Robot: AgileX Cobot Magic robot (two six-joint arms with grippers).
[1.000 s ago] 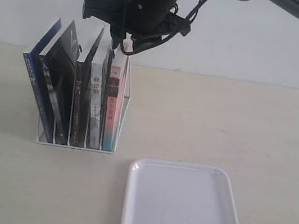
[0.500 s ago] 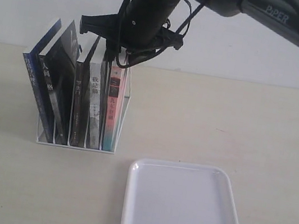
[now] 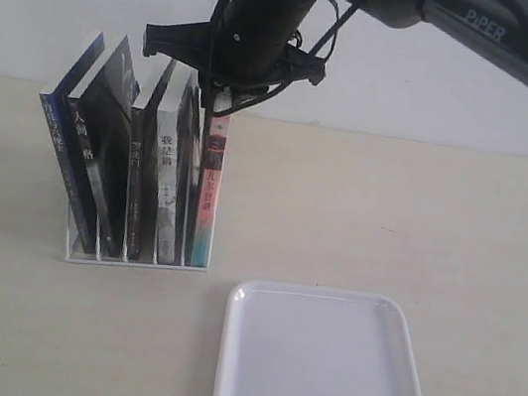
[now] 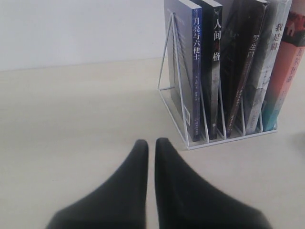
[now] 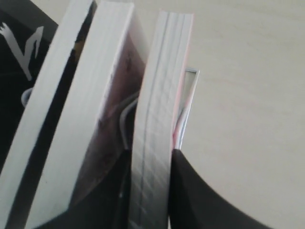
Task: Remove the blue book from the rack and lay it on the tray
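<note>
1. The right pincer (image 3: 217, 100) was clamped on the top edge of the pink-spined book (image 3: 208, 189) at the right end of the rack (image 3: 69, 253).
2. The blue book (image 3: 64, 161) leaned in the rack's leftmost slot, untouched.
3. The left pincer (image 4: 151, 145), fingers together, hung over the desk (image 3: 440, 226) near the rack.
4. The tray (image 3: 326, 379) lay apart from the rack.

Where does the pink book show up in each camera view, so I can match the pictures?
Exterior view: pink book at the right end of the rack, under the right gripper.
Left wrist view: pink book, last in the row, farthest from the blue book, cut by the frame edge.
Right wrist view: its page edge, clamped between the dark fingers.
Shared landmark: the white wire rack.
</note>
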